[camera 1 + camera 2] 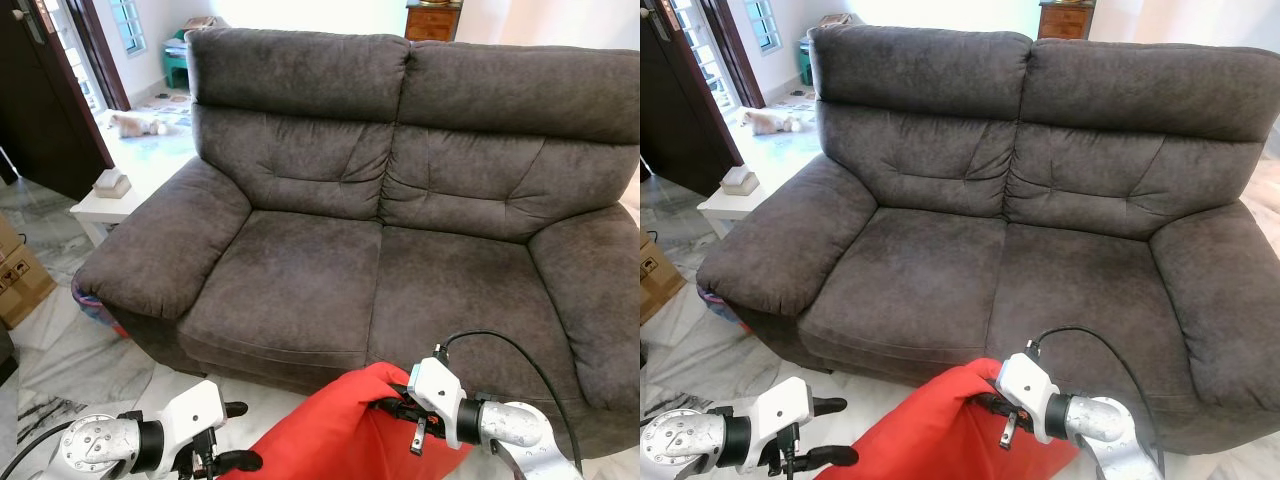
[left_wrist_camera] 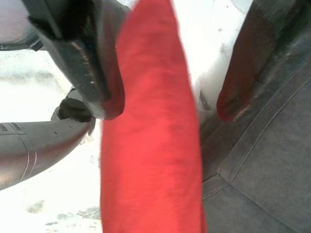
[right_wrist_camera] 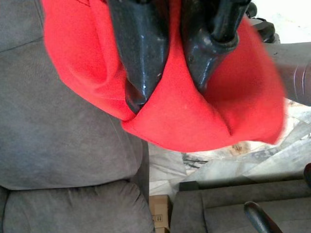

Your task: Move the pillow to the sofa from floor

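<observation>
Right gripper (image 3: 167, 92) fingers pinched tight into a fold of the red pillow (image 1: 335, 430). Left gripper (image 1: 238, 435) fingers spread, pillow edge between them. Pillow bunched, held up just before the sofa (image 1: 300, 290) front edge.

**Q:** What colours are in front of you?

**A:** My bright red fabric pillow (image 1: 330, 430) is one plain colour with no pattern. Behind it, the dark charcoal-grey suede-like two-seat sofa (image 1: 400, 200) has a faintly mottled nap.

**Q:** And your arms?

**A:** Both are silver with white wrist housings. My right gripper (image 3: 167, 94) and my left gripper (image 1: 232, 436) have glossy black fingers.

**Q:** The floor?

**A:** Pale grey-veined marble tiles (image 1: 60, 350), beside a low white table (image 1: 130, 180) and a dark brown wooden door (image 1: 45, 100).
</observation>
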Controlling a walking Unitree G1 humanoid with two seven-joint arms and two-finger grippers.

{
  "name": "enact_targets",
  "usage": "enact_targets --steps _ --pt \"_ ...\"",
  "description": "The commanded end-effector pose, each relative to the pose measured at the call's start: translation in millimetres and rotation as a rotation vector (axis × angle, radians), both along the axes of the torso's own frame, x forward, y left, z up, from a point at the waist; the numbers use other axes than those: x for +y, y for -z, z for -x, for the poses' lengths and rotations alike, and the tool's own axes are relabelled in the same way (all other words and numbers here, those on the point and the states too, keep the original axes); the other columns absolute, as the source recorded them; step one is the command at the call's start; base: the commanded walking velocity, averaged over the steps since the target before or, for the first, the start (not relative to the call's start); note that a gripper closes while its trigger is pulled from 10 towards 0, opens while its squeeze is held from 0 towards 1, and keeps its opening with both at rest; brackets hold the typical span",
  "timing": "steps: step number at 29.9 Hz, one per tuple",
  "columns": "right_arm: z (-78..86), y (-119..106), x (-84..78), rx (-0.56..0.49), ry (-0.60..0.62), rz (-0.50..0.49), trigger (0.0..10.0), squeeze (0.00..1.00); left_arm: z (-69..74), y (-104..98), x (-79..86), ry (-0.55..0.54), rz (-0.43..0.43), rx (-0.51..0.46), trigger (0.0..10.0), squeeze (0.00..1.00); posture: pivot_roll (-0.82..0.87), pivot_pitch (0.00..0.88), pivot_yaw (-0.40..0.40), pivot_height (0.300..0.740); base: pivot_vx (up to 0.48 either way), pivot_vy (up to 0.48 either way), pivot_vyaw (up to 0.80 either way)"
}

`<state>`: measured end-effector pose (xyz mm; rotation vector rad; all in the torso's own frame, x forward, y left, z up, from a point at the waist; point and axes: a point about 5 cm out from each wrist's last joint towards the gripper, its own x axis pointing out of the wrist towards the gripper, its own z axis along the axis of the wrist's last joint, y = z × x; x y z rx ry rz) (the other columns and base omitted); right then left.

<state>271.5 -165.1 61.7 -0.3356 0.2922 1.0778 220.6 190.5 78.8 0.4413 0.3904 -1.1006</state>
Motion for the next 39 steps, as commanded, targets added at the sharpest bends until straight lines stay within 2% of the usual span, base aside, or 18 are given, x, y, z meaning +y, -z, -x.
enact_targets --steps 1,6,13,16,21,22,23,27,32,39 --pt "-9.5 -30.4 10.3 -0.129 -0.032 -0.092 10.0 0.00 -0.1 -3.4 -3.5 0.014 0.011 -0.004 10.0 1.00 0.13 0.028 0.041 0.740 0.000 0.000 0.00" --pt "-8.9 -36.3 12.8 -0.136 -0.042 -0.112 10.0 0.00 3.3 -1.7 -6.4 0.022 0.025 0.007 10.0 1.00 0.14 0.038 0.043 0.740 0.000 0.000 0.00" --pt "-5.5 -43.8 15.1 -0.129 -0.087 -0.139 10.0 0.00 1.0 -2.1 0.7 0.009 -0.014 -0.029 10.0 1.00 0.14 0.048 0.048 0.740 0.000 0.000 0.00" --pt "-4.9 -44.1 15.9 -0.128 -0.093 -0.140 10.0 0.00 -4.9 -6.1 2.4 -0.008 -0.023 -0.074 10.0 1.00 0.14 0.049 0.050 0.740 0.000 0.000 0.00" --pt "1.6 -41.1 17.2 -0.098 -0.117 -0.135 10.0 0.00 -18.6 -20.6 2.3 -0.056 -0.033 -0.207 10.0 1.00 0.14 0.055 0.053 0.740 0.000 0.000 0.00" --pt "2.4 -41.0 17.0 -0.096 -0.117 -0.136 10.0 0.00 -19.9 -24.3 1.6 -0.064 -0.020 -0.220 10.0 0.69 0.14 0.057 0.053 0.740 0.000 0.000 0.00" --pt "3.0 -41.1 16.6 -0.096 -0.116 -0.138 10.0 0.00 -20.6 -28.2 0.4 -0.068 -0.004 -0.232 10.0 0.00 0.15 0.058 0.052 0.740 0.000 0.000 0.00" --pt "4.7 -43.4 17.2 -0.089 -0.130 -0.150 10.0 0.00 -22.1 -28.5 1.3 -0.082 -0.001 -0.253 10.0 0.00 0.15 0.059 0.052 0.740 0.000 0.000 0.00" --pt "4.4 -52.7 19.9 -0.097 -0.157 -0.186 10.0 0.00 -19.6 -17.4 3.9 -0.083 -0.018 -0.208 10.0 0.00 0.14 0.060 0.050 0.740 0.000 0.000 0.00" --pt "9.7 -57.2 21.1 -0.073 -0.214 -0.201 10.0 0.00 -14.9 -6.3 -6.0 -0.051 -0.024 -0.203 10.0 0.00 0.15 0.061 0.045 0.740 0.000 0.000 0.00"
